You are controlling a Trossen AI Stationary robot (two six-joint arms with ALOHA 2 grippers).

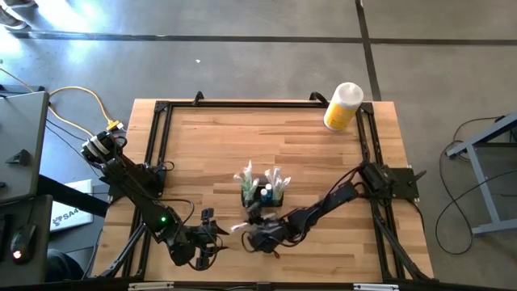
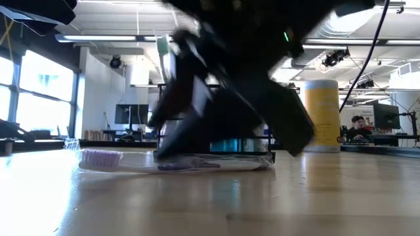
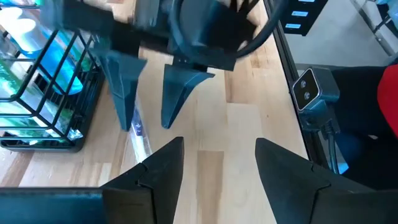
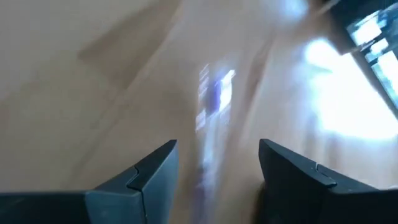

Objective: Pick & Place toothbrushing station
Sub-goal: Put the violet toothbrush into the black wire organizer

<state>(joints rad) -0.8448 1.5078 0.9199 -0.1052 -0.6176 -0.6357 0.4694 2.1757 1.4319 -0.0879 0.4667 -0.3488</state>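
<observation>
The black mesh organiser [image 1: 263, 197] stands upright on the table's middle and holds several wrapped toothbrushes and small bottles; it also shows in the left wrist view [image 3: 43, 106]. One clear-wrapped toothbrush [image 1: 241, 227] lies flat on the table just in front of the organiser, and it shows in the low view [image 2: 177, 164]. My right gripper [image 3: 146, 127] is open and points down right over this toothbrush [image 3: 138, 138], one finger on either side of it. My left gripper [image 3: 217, 142] is open and empty near the table's front edge, to the left of the right gripper. My right gripper has one fingertip [image 3: 124, 124] right at the wrapped toothbrush's side. I cannot tell whether it touches the toothbrush. The toothbrush lies flat on the table.
A yellow cylindrical bottle with a white cap [image 1: 342, 106] stands at the table's far right corner. A black frame rail [image 1: 161, 137] runs around the tabletop. Bare wood lies across the far half and the left.
</observation>
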